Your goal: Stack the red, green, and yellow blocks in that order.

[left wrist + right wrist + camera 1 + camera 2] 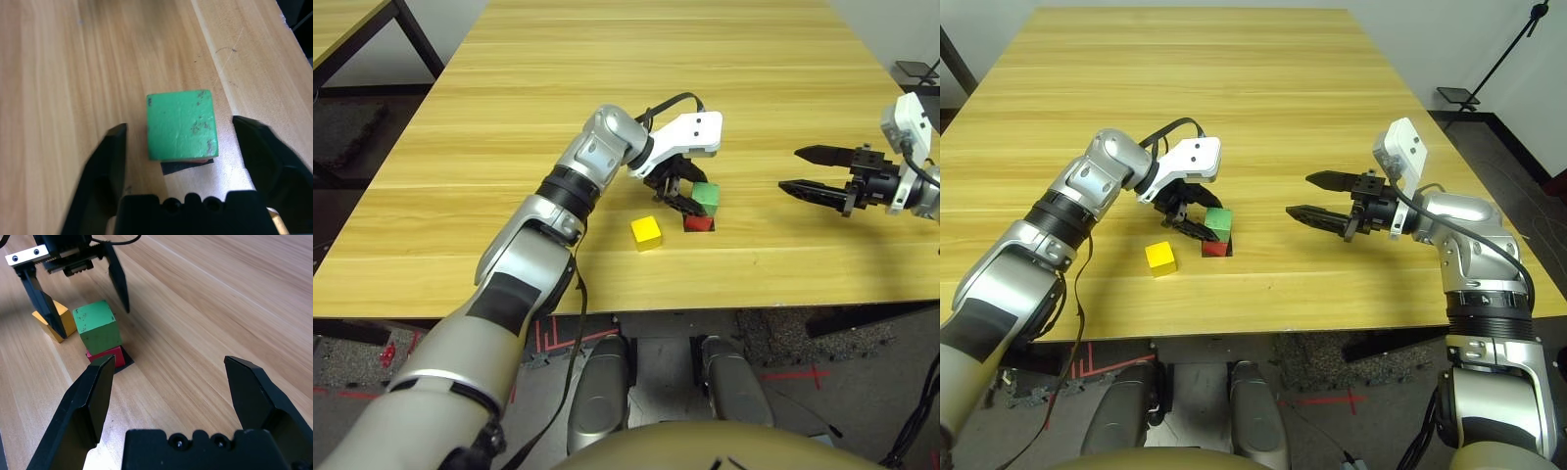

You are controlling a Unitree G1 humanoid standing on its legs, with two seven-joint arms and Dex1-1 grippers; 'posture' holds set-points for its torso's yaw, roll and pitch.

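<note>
On table: 3 blocks | green block atop red block | yellow block apart | left gripper, right gripper spread, empty

Readable text: none on any surface.
Matte green cube: plain faces with dark scuff marks, no lettering.
Bright yellow cube: no markings.
Light wooden table: no labels.
</note>
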